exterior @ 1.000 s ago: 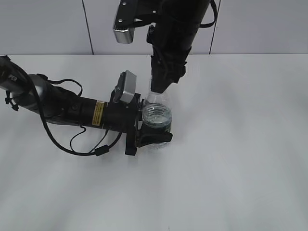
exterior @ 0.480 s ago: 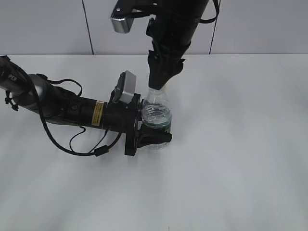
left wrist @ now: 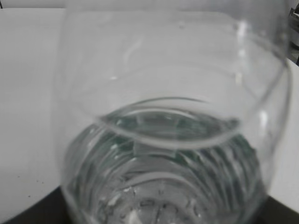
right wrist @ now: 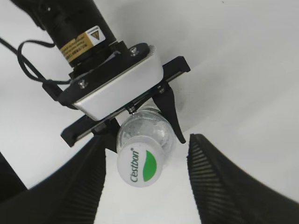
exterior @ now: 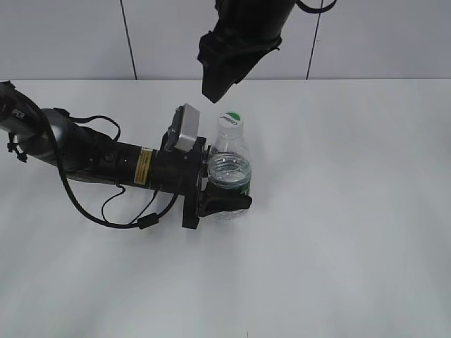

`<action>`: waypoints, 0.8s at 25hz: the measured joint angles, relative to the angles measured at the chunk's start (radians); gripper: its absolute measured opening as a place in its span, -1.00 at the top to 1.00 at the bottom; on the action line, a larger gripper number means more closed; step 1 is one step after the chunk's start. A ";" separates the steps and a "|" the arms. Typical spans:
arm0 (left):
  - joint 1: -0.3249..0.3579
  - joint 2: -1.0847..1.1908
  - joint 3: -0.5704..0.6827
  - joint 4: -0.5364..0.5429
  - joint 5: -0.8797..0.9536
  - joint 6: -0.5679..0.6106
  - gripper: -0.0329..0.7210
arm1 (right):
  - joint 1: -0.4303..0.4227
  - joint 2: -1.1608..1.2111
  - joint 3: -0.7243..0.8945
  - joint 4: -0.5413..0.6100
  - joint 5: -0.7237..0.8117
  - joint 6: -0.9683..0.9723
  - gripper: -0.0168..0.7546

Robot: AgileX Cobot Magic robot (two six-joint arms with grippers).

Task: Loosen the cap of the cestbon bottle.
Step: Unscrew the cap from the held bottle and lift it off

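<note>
The clear cestbon bottle (exterior: 230,169) stands upright on the white table and fills the left wrist view (left wrist: 168,140). Its white cap (exterior: 230,118) with the green mark sits on the neck and shows from above in the right wrist view (right wrist: 141,165). My left gripper (exterior: 227,201) is shut on the bottle's lower body from the left. My right gripper (exterior: 215,88) is open and empty, well above and slightly left of the cap; in the right wrist view (right wrist: 145,179) its ribbed fingers flank the cap without touching it.
The white table (exterior: 352,225) spreads all round the bottle. A pale wall with dark vertical seams (exterior: 128,42) stands behind. The left arm and its loose cables (exterior: 106,204) lie across the table's left half.
My right gripper has let go of the cap, opened, and risen up and to the left. The cap is now uncovered. The left gripper and bottle have not moved.
</note>
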 joint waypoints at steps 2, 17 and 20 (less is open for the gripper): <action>0.000 0.000 0.000 -0.001 0.000 0.000 -0.18 | 0.000 -0.005 0.000 0.001 0.000 0.133 -0.15; 0.000 0.000 0.000 -0.001 0.000 0.000 -0.18 | 0.000 -0.010 0.037 -0.074 0.000 0.755 -0.15; 0.000 0.000 0.000 -0.001 0.000 0.000 -0.18 | 0.000 -0.010 0.050 -0.053 0.000 0.768 -0.15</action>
